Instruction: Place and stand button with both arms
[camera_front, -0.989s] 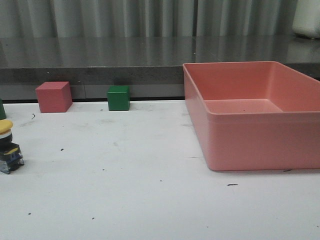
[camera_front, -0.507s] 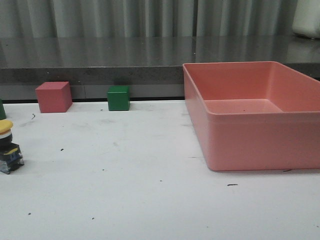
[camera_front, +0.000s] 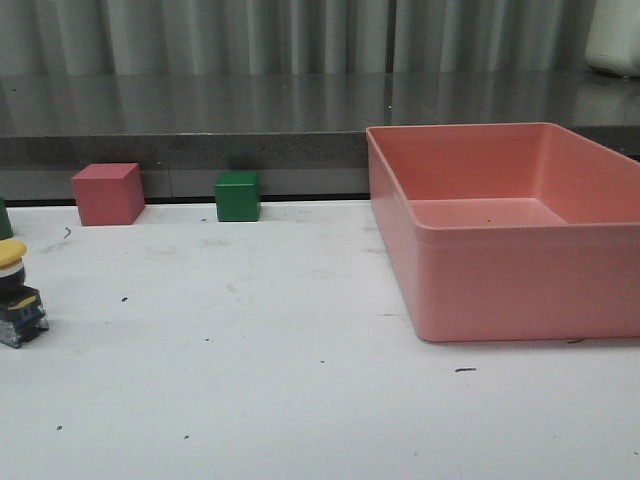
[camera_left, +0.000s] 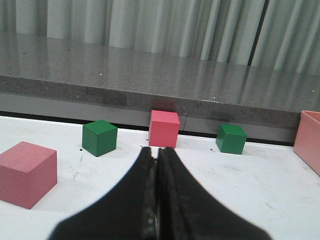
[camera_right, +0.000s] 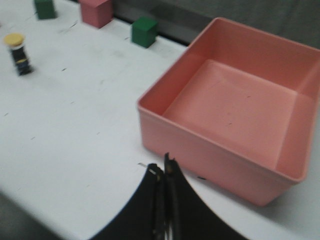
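Observation:
The button (camera_front: 17, 292) stands upright at the far left of the white table, yellow cap on top, black body, blue-grey base. It also shows in the right wrist view (camera_right: 19, 53), small and far from the fingers. My left gripper (camera_left: 156, 150) is shut and empty, above the table and pointing toward a pink cube (camera_left: 164, 128). My right gripper (camera_right: 162, 167) is shut and empty, high above the table and back from the pink bin. Neither gripper shows in the front view.
A large pink bin (camera_front: 500, 280) takes up the right side. A pink cube (camera_front: 107, 193) and a green cube (camera_front: 237, 196) stand by the back edge. The left wrist view shows another pink cube (camera_left: 26, 172) and two green cubes (camera_left: 99, 137) (camera_left: 231, 138).

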